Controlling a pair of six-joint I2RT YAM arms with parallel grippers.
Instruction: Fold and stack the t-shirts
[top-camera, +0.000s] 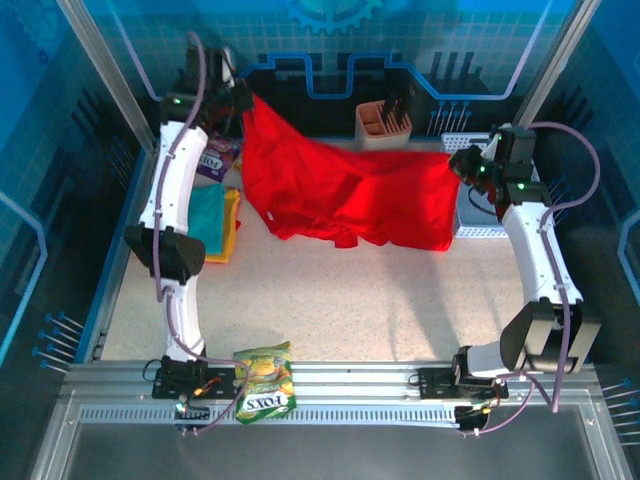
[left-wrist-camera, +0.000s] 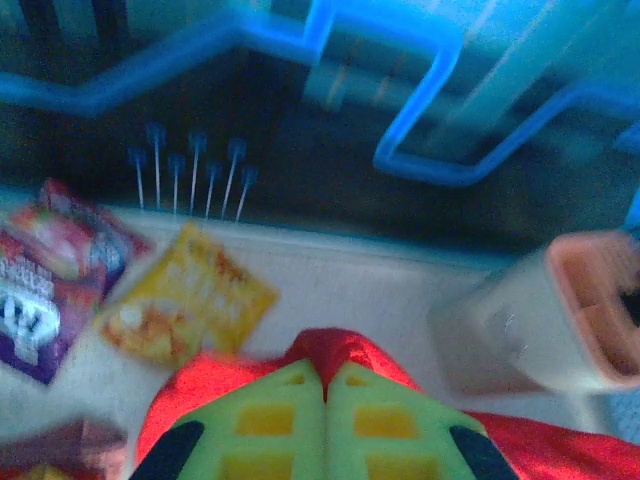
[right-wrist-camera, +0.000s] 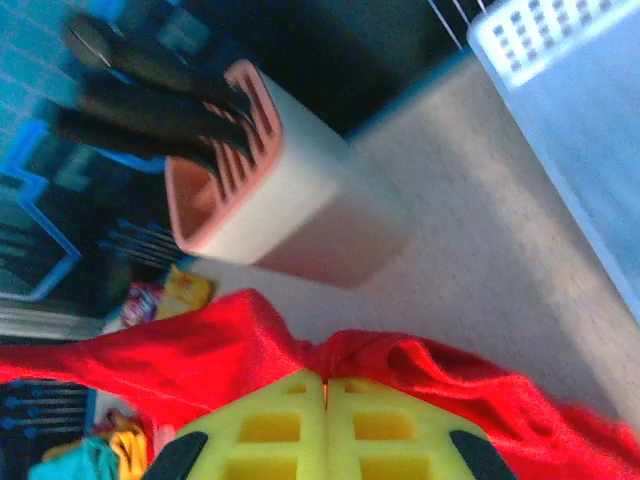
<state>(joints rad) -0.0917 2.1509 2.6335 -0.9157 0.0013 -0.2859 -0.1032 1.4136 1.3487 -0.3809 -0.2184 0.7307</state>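
across the middle of the top view, the red t-shirt (top-camera: 340, 195) hangs spread between my two grippers, and its lower edge seems to rest on the table (top-camera: 380, 300). my left gripper (top-camera: 238, 100) sits in the upper left of that view at the shirt's raised corner. in the left wrist view its yellow-green fingers (left-wrist-camera: 270, 420) are pressed together with red cloth bunched out in front of the tips, so it is clamped on the shirt. my right gripper (top-camera: 462, 160) is at the upper right, at the shirt's other corner. in the right wrist view its fingers (right-wrist-camera: 270, 430) meet the same way, closed on a fold of red cloth.

left of the red shirt, beside my left arm, lies the folded teal t-shirt (top-camera: 205, 220) with the orange-yellow t-shirt (top-camera: 232, 225) showing along its right edge. just above them lies a purple snack packet (top-camera: 215, 160). the knife block (top-camera: 382, 122) stands behind the shirt at upper centre, and a white perforated basket (top-camera: 470, 140) is by my right gripper. a green snack packet (top-camera: 266, 382) lies at the bottom edge, partly on the metal rail (top-camera: 400, 380).
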